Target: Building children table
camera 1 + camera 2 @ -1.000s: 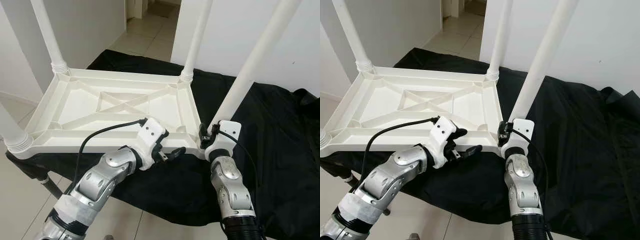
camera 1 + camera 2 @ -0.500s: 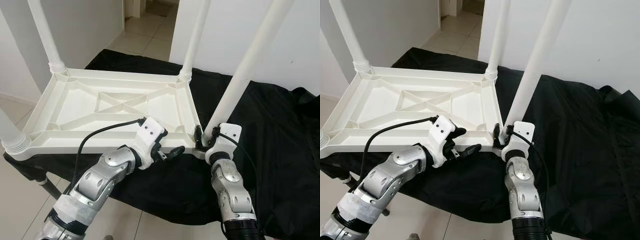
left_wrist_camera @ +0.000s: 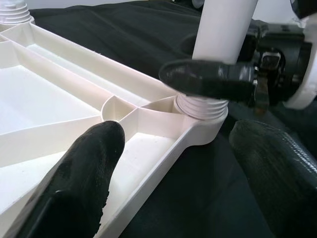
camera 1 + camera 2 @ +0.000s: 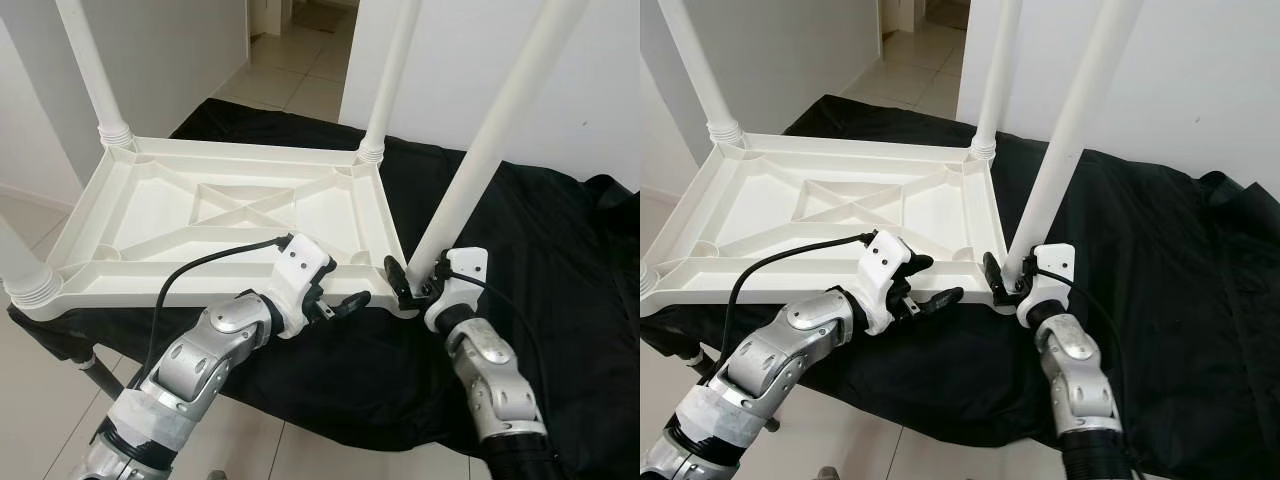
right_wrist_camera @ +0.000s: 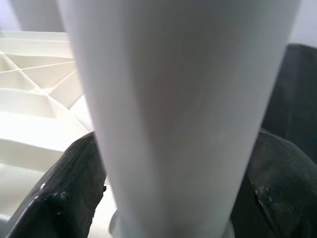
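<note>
A white plastic children's table [image 4: 150,275] lies upside down on a black cloth, all its legs pointing up. My right gripper [image 4: 408,283] is open around the base of the near-right leg [image 4: 490,140], just above its threaded socket. In the right wrist view the leg [image 5: 178,109] sits between both fingers [image 5: 74,183]. My left gripper [image 4: 345,288] is open at the table's near rim, close to that corner. One finger [image 3: 89,163] is over the ribbed underside and the other is over the cloth outside the rim.
The black cloth [image 4: 560,260] covers the support under the table and spreads right. Three other legs stand at far left [image 4: 95,70], far right [image 4: 390,80] and near left [image 4: 25,265]. White walls are behind, with a tiled doorway [image 4: 290,60] at the back.
My right forearm has swung out to the right while the gripper stays around the leg's base. The left gripper holds the same place at the rim.
</note>
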`<state>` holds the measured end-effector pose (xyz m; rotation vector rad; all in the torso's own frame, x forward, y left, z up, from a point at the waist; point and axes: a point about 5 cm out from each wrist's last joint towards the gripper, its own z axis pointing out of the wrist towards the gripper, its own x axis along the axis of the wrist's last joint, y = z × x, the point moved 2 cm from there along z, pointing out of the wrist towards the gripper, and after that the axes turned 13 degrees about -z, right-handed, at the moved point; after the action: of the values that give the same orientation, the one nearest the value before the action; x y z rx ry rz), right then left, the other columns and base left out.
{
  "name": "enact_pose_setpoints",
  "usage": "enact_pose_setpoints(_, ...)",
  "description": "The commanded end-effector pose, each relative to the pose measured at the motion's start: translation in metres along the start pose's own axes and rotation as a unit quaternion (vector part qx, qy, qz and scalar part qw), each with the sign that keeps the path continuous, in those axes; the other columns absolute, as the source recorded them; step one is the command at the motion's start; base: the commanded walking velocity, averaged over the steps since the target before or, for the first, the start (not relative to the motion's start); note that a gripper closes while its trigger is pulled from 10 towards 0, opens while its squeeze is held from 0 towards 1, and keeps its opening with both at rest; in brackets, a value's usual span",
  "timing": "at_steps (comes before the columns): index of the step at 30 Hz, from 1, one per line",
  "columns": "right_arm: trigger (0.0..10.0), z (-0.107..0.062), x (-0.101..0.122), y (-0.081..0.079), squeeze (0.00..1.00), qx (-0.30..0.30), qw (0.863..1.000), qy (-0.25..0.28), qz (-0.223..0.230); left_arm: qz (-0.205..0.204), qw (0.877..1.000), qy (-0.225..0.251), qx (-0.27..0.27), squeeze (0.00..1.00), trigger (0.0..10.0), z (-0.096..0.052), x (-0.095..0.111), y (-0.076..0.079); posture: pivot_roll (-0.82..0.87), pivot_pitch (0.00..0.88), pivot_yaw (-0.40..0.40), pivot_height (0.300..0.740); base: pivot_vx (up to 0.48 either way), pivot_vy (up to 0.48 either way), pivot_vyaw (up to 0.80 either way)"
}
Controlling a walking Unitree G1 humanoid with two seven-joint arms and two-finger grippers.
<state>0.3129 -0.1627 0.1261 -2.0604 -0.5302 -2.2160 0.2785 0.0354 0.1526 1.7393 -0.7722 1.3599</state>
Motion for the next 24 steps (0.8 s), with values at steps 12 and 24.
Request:
enact_pose_setpoints(12,6.7,0.012,0.003,0.009,0.0,0.104,0.994,0.018,-0.027,0.005,1.0,-0.014,-0.027,0.0,10.0,0.001,-0.001,0.004,0.01,0.0,-0.08,0.74,0.0,0.0,0.0)
enact_pose_setpoints(24,0.0,0.012,-0.01,0.019,0.0,0.12,0.992,0.002,-0.035,0.003,1.0,-0.009,-0.02,0.0,10.0,-0.001,0.0,0.005,0.03,0.0,-0.086,0.74,0.0,0.0,0.0)
